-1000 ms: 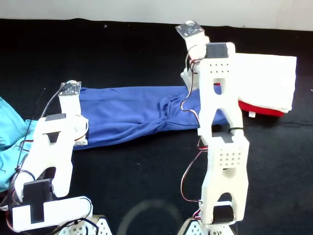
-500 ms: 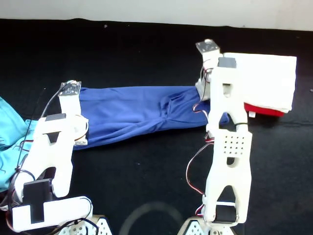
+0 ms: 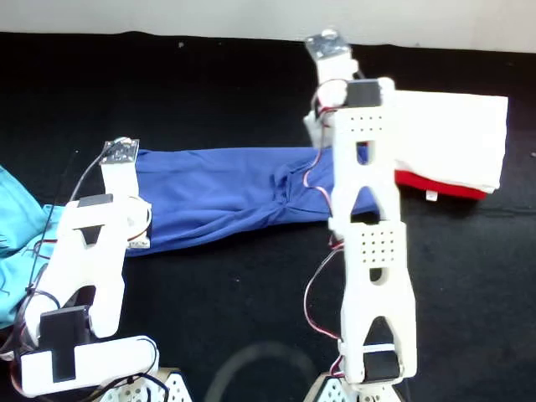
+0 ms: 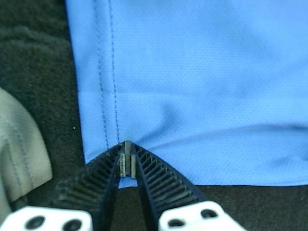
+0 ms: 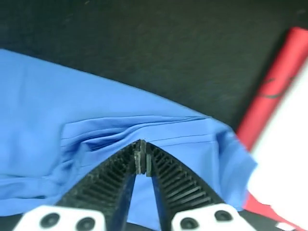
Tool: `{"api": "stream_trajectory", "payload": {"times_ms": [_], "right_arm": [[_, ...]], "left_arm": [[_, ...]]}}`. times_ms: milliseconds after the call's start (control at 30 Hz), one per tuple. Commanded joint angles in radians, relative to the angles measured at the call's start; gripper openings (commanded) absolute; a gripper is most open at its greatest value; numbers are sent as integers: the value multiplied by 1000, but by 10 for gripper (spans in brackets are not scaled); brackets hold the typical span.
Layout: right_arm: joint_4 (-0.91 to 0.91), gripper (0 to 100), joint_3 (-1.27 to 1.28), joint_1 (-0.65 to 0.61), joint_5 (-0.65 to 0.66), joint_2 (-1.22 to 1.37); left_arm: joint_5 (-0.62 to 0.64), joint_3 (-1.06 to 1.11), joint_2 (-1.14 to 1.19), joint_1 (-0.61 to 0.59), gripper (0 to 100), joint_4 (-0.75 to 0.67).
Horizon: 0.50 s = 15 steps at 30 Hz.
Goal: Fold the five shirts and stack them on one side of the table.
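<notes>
A long blue shirt (image 3: 218, 193) lies stretched across the black table (image 3: 209, 84). My left gripper (image 4: 126, 162) is shut on its hem corner at the near left end, seen from above at the left gripper (image 3: 138, 241). My right gripper (image 5: 142, 162) is shut and empty above a bunched fold of the blue shirt (image 5: 72, 115) at its right end, under the right arm (image 3: 368, 243). A folded white shirt (image 3: 456, 138) rests on a folded red shirt (image 3: 444, 186) at the far right. A light blue shirt (image 3: 17, 234) lies crumpled at the left edge.
A pale cloth (image 4: 19, 149) lies just beside the blue hem near my left gripper. The red shirt's edge (image 5: 274, 82) and the white shirt (image 5: 288, 159) lie close to my right gripper. Bare black table (image 3: 234, 301) lies in front of the blue shirt.
The right arm swung right toward the white stack, then back left and farther away, moving empty above the blue shirt's end. The left arm has stayed still.
</notes>
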Motion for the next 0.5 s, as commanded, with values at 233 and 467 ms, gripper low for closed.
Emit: {"api": "stream_trajectory", "payload": {"times_ms": [233,467], "right_arm": [[15,5,147,-113,-100,-28],[15,5,328,-117,-157,-255]], "left_arm": [[6,7,-1,10,8,-15],[6,7,-1,10,8,-15]]}}
